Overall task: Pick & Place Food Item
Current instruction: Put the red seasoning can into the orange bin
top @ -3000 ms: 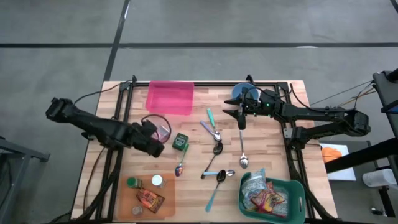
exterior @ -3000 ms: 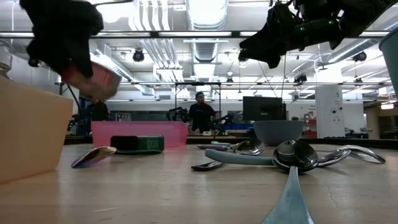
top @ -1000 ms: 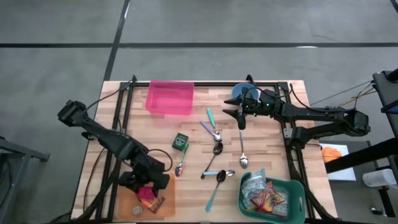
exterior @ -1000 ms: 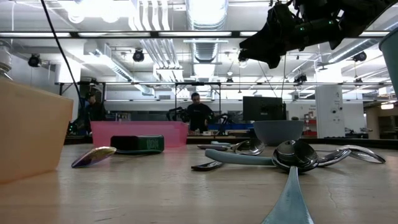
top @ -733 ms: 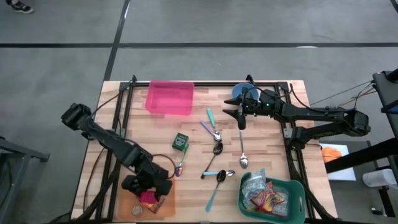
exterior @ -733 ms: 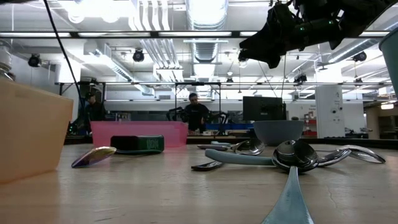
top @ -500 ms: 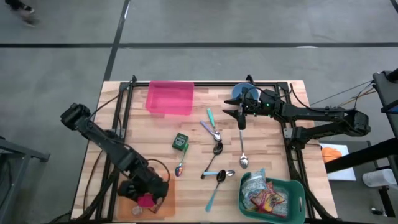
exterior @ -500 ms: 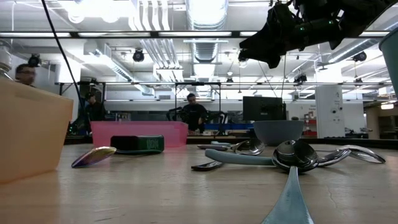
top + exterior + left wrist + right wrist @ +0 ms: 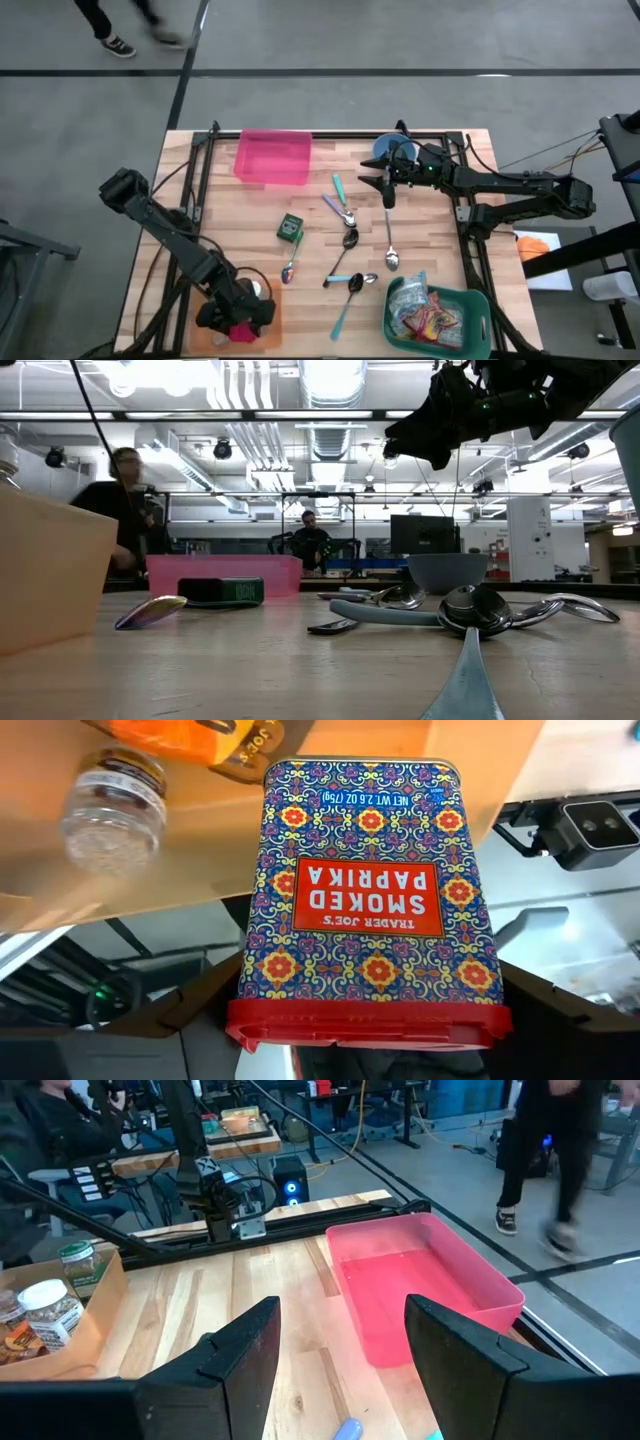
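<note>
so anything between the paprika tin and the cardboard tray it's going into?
Nothing visible. The left gripper holds the paprika tin right over the cardboard tray; a spice jar and an orange packet lie beside it.

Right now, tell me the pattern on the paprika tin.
Blue with red-and-yellow floral tiles, a red label and red lid, on the paprika tin; clearest in the left wrist view.

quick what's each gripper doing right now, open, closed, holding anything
Left gripper: closed on the paprika tin, over the cardboard box.
Right gripper: open, empty.

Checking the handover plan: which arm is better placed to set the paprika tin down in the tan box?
Left: the left gripper holds the paprika tin over the tan box; the right gripper waits by the spoons.
</note>
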